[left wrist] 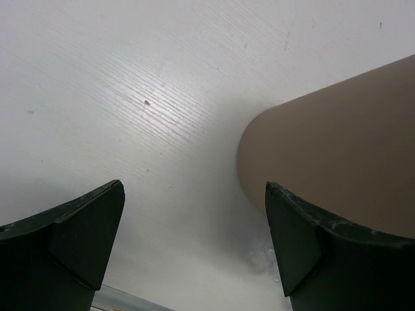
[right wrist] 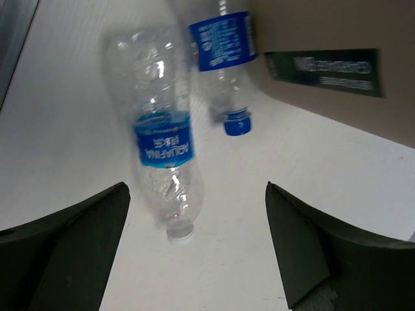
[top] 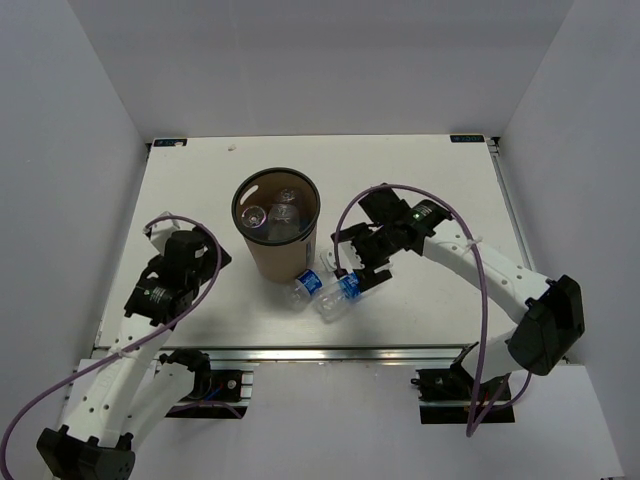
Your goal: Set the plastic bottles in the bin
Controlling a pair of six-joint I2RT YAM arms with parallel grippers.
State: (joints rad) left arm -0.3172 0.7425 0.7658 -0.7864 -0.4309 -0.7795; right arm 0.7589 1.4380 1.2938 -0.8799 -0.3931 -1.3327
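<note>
Clear crinkled plastic on white: two plastic bottles (top: 340,293) lie side by side on the table (top: 200,180) at the foot of the bin (top: 280,262). The nearer bottle (right wrist: 159,139) lies just ahead of our right gripper (right wrist: 194,194), whose fingers stand apart and empty. The farther bottle (right wrist: 224,52), its blue cap toward the gripper, lies close to the cardboard wall. Inside the bin, other bottles (top: 283,213) rest. Our left gripper (left wrist: 194,191) hangs spread wide, holding nothing, at the bin's other flank. We judge these empties light, thin-walled and apt to roll or buckle. The labelled waist looks the surest place to pinch.
</note>
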